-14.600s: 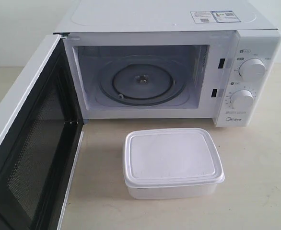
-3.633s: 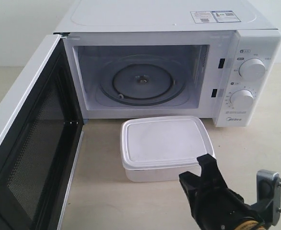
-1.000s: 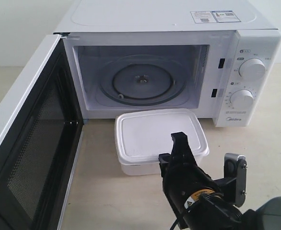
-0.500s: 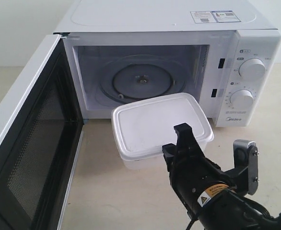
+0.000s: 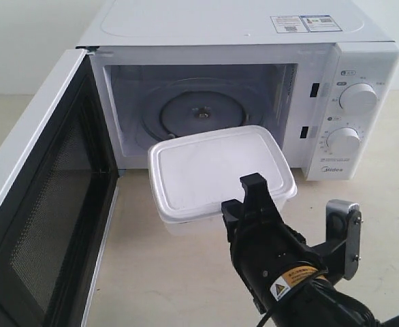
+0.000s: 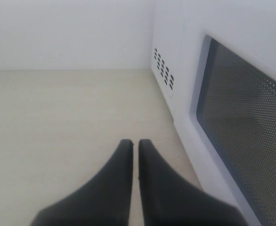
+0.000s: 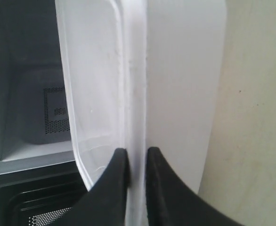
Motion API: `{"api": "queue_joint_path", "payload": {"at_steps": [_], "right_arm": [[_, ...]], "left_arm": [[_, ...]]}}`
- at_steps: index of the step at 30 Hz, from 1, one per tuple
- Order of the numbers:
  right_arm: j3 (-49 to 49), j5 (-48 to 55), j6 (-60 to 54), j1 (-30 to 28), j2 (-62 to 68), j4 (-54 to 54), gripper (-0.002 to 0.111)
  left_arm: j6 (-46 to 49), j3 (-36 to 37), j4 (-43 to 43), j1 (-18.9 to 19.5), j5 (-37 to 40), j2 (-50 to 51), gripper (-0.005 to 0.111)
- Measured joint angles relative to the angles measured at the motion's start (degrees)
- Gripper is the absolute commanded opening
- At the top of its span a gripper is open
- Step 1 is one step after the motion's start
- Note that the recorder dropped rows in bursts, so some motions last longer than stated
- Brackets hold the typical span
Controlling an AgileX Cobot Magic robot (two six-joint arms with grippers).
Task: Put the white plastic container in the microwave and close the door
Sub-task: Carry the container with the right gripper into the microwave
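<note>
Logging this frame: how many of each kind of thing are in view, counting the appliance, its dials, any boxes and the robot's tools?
Microwave: 1
Dials: 2
White plastic container: 1
Tools: 2 (left tool, right tool)
Total: 6

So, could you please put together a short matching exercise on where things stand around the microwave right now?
Column one:
1. white plastic container
2. door
3. right claw
4. left claw

Column two:
A. shut, with nothing between its tips
B. standing wide open
C. held in front of the opening of the microwave
D. clamped on the container's rim

Pairs: 1-C, 2-B, 3-D, 4-A
</note>
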Motion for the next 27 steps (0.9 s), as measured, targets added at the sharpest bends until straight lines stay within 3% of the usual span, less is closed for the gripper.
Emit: {"api": "queue_joint_path", "payload": {"at_steps": [6, 27], "right_arm": [[-4.9, 2.1, -4.2, -0.9, 0.0, 1.8, 0.000], [-21.3, 14.6, -18.8, -15.5, 0.0, -0.1, 0.000]], "left_arm": [[0.0, 0.0, 0.0, 0.0, 0.0, 0.0, 0.004], [0.0, 0.0, 0.0, 0.0, 0.0, 0.0, 0.004]]}}
